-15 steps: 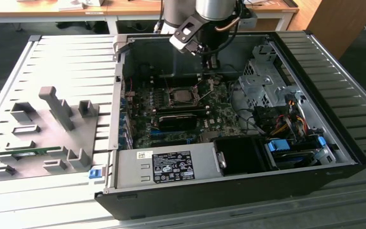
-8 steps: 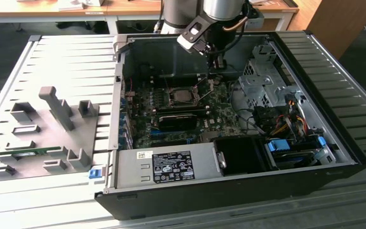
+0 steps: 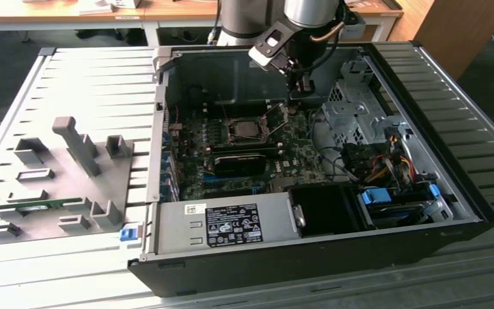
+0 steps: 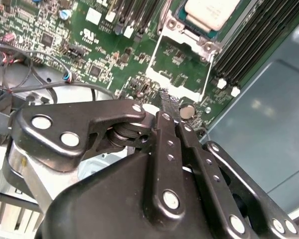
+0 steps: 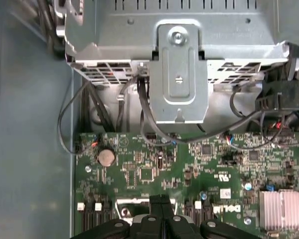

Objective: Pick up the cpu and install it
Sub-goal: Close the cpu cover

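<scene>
My claw (image 4: pixel 170 102) is clenched on nothing. The cpu (image 4: pixel 212 12) lies straight ahead, seated in its socket (image 4: pixel 189 25), with the open load frame (image 4: pixel 152 55) between us.

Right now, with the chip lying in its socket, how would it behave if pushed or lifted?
The chip looks like a stiff flat plate, so it probably won't flex. Its smooth metal top may be slippery to grip. Lying flat in the socket, it shouldn't roll or tip, though a sideways push might damage it.
</scene>
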